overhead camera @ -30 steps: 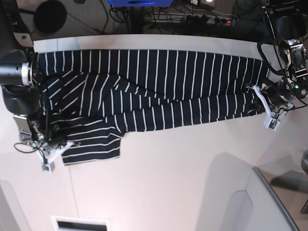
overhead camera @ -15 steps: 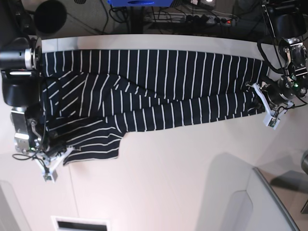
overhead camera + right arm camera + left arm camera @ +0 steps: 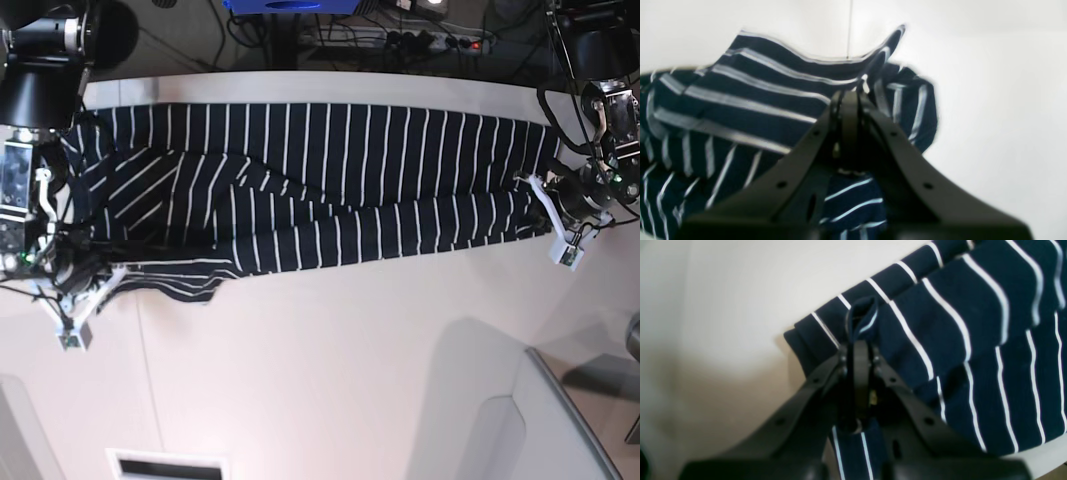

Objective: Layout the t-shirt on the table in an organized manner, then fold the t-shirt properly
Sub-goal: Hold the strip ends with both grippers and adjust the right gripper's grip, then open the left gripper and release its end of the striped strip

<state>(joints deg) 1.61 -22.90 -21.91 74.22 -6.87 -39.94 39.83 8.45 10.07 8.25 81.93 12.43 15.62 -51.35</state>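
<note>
The dark navy t-shirt with thin white stripes lies stretched sideways across the white table, creased through its middle. At the base view's right end my left gripper is shut on the shirt's edge. The left wrist view shows its tips pinching a small raised fold of the shirt. At the base view's left end my right gripper is shut on the shirt's lower corner. In the right wrist view its tips hold a lifted, blurred flap of the shirt above the table.
Behind the table's far edge lie cables and a power strip and a blue object. A grey raised shape fills the near right corner. A white slotted part sits at the near edge.
My right arm has swung toward the base view's left, dragging the shirt's lower flap with it, so the flap now looks narrower and stretched. The left arm has stayed put.
</note>
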